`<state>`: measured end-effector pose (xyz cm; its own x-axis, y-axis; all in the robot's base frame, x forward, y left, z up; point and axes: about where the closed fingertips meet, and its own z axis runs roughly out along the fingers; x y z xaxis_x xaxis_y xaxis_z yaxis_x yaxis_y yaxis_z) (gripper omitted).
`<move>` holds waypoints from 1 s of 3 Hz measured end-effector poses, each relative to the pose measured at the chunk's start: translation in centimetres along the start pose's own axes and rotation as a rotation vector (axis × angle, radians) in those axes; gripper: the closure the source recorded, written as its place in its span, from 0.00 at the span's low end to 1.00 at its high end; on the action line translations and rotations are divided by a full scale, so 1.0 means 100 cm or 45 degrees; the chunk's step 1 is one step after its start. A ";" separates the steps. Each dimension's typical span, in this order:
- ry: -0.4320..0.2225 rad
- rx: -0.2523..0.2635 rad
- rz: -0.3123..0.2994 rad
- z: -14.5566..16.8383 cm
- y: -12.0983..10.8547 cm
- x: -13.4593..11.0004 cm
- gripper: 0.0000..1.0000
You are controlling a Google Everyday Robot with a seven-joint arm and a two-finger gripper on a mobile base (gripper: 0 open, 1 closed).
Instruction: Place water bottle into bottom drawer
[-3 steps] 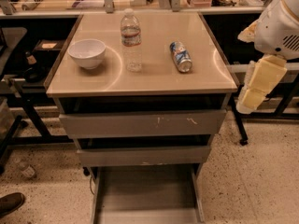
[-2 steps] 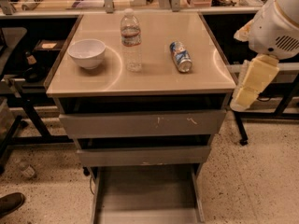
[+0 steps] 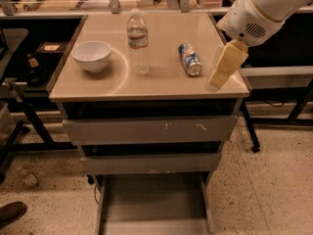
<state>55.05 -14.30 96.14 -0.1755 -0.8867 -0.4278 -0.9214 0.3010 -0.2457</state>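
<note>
The water bottle (image 3: 138, 43), clear and ribbed with a white cap, stands upright near the middle of the cabinet top (image 3: 161, 28). The bottom drawer (image 3: 154, 204) is pulled out at floor level, and its grey floor is bare. My gripper (image 3: 214, 84) hangs from the white arm (image 3: 259, 9) over the right front part of the cabinet top. It is just right of the can and well to the right of the bottle. It holds nothing that I can see.
A white bowl (image 3: 92, 56) sits left of the bottle. A blue-and-silver can (image 3: 190, 59) lies on its side to the bottle's right. The two upper drawers (image 3: 149, 130) are pushed in. Black table frames stand on both sides. A shoe (image 3: 11, 212) shows at the lower left.
The arm and gripper have moved left, from beside the cabinet's right edge to over its top near the can. The bottle, bowl and can have not moved.
</note>
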 end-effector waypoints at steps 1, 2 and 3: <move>-0.053 -0.020 -0.014 0.021 -0.021 -0.022 0.00; -0.104 -0.056 -0.033 0.046 -0.038 -0.043 0.00; -0.132 -0.089 -0.071 0.069 -0.053 -0.065 0.00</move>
<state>63.44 -7.72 94.22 -0.0901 -0.8591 -0.5037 -0.9513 0.2240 -0.2119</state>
